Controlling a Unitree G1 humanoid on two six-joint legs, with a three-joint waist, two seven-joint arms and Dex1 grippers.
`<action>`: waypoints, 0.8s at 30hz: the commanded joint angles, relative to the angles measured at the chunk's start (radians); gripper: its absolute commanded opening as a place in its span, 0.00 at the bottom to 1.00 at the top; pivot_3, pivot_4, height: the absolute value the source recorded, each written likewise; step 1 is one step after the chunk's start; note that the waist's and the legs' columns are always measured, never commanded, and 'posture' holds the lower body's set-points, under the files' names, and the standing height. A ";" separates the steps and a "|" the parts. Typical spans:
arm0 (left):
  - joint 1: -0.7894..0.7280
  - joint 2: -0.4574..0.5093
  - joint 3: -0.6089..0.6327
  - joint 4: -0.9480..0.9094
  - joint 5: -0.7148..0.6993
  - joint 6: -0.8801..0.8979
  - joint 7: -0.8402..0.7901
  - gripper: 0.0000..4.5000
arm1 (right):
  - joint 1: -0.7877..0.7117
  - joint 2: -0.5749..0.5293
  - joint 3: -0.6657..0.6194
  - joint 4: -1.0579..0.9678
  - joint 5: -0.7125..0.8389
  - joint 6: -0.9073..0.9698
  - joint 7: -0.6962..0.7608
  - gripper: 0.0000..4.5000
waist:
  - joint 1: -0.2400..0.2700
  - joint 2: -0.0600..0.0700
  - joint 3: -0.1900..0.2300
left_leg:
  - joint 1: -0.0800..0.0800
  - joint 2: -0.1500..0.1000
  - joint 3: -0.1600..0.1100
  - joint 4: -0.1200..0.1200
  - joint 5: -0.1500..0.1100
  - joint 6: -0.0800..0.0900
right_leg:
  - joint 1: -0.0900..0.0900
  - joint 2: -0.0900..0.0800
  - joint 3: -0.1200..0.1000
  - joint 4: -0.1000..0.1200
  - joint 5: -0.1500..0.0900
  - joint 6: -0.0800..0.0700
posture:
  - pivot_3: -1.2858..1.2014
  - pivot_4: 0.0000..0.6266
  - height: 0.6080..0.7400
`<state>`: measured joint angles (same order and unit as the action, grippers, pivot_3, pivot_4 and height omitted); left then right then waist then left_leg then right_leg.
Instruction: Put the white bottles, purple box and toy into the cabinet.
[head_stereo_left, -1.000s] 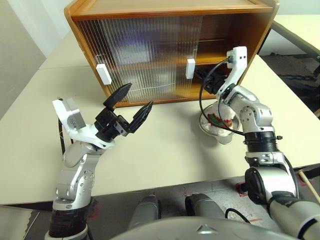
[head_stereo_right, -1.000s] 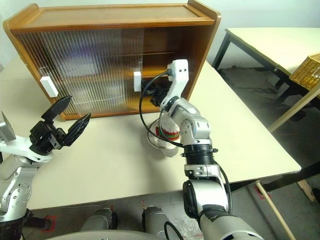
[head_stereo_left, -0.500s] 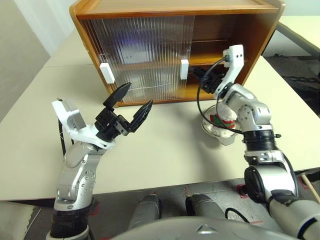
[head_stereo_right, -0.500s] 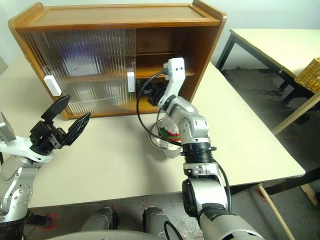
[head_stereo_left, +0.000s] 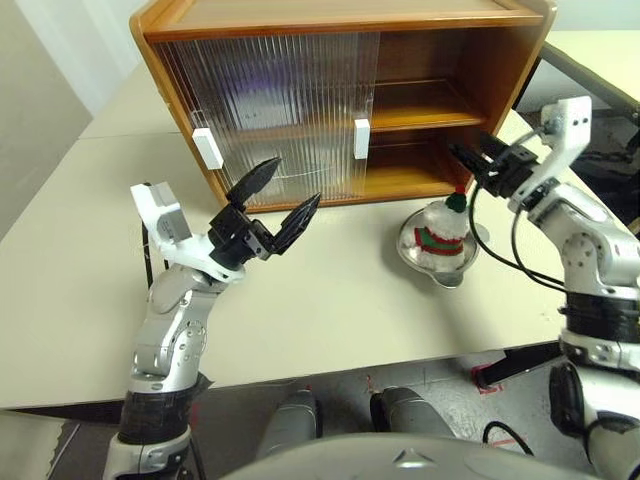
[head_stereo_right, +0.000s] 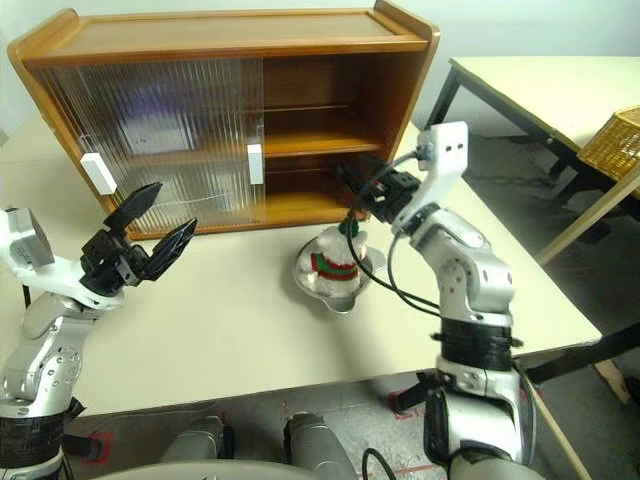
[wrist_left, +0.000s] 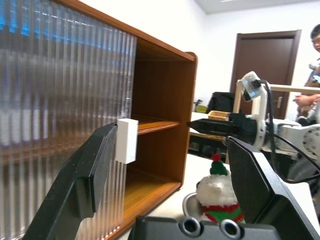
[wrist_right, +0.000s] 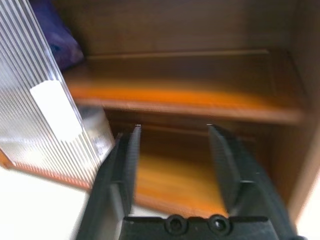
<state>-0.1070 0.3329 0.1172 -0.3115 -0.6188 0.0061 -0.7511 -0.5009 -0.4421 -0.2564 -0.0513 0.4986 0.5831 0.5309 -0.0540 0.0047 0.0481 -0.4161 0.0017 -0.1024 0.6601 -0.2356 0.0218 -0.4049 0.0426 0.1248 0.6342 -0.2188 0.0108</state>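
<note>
The wooden cabinet (head_stereo_left: 505, 70) stands at the back of the table with its ribbed doors (head_stereo_left: 270, 110) slid left, so both shelves are open on the right. A purple box (wrist_right: 59, 41) lies on the upper shelf behind the door. The toy (head_stereo_left: 440, 225), a white snowman with a red-and-green scarf, sits in a metal bowl (head_stereo_left: 412, 252) in front of the opening. My right gripper (head_stereo_left: 465, 158) hangs open and empty just right of the toy, pointing into the cabinet. My left gripper (head_stereo_left: 295, 180) is open and empty in front of the doors. A white bottle shows on the lower shelf, partly behind the door.
A white handle (head_stereo_left: 361, 138) marks the right door's edge. A second table (head_stereo_right: 540, 80) and a wicker basket (head_stereo_right: 615, 140) stand to the right. A person (wrist_left: 312, 47) stands far behind the right arm. Bare tabletop (head_stereo_left: 330, 290) lies between my arms.
My right gripper has come away from the door handle, swung right and opened. The toy, earlier behind that arm, now shows fully. The left arm has barely moved.
</note>
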 joint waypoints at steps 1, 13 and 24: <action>-0.015 0.001 -0.002 0.025 0.001 -0.004 -0.017 1.00 | 0.076 -0.034 -0.028 -0.091 0.039 0.051 0.004 0.97 | -0.006 0.000 0.000 | 0.000 0.000 0.000 0.000 0.000 0.000 | 0.001 0.000 0.000 0.000 -0.001 0.000 | 0.46 0.09 1.00; -0.032 0.002 0.004 0.055 -0.004 -0.004 -0.041 1.00 | 0.329 -0.059 -0.061 -0.306 0.164 0.133 0.002 0.99 | -0.027 -0.001 0.000 | 0.004 0.000 0.000 0.002 0.000 0.000 | 0.006 0.001 0.001 -0.001 -0.008 0.007 | 0.45 0.10 1.00; -0.041 0.007 0.010 0.054 -0.007 0.003 -0.043 1.00 | 0.385 0.002 0.006 -0.276 0.143 0.099 -0.009 0.99 | -0.035 -0.001 0.000 | 0.004 0.000 0.000 0.001 0.000 0.000 | 0.005 0.001 0.002 -0.002 -0.009 0.007 | 0.45 0.11 1.00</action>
<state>-0.1430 0.3351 0.1200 -0.2698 -0.6228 0.0062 -0.7877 -0.1278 -0.4437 -0.2639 -0.3395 0.6538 0.6946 0.5233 -0.0892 0.0042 0.0482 -0.4126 0.0014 -0.1025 0.6615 -0.2355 0.0219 -0.3998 0.0437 0.1264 0.6322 -0.2275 0.0183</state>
